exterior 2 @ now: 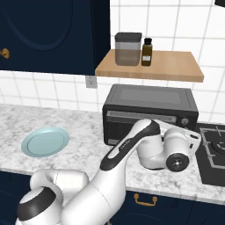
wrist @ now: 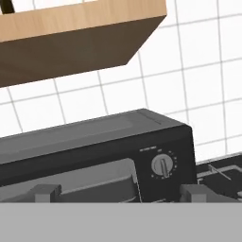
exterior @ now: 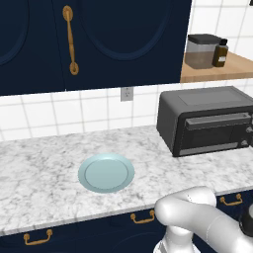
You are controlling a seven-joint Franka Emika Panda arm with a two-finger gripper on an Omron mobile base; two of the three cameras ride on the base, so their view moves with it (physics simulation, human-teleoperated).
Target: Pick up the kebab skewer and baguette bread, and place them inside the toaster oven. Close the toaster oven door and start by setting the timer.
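Sitting on the speckled marble bench (exterior: 44,168), the boxy matte-grey toaster oven (exterior: 207,118) has its glass door (exterior: 215,132) shut beneath a wooden shelf (exterior 2: 162,66). Wide-spread end effector (wrist: 118,191) fingers face its round knob (wrist: 162,166). A round pale-blue plate (exterior: 106,172) lies well apart.

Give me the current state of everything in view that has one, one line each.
toaster oven door: shut, upright against the oven front.
timer knob: pointer near upright; setting unreadable.
gripper: open, fingertips wide apart, empty, facing the toaster oven.
plate: flat on the counter, nothing on it.
upper cabinet door: shut.
canister: lid on, upright on the shelf.
bottle: capped, upright beside the canister.
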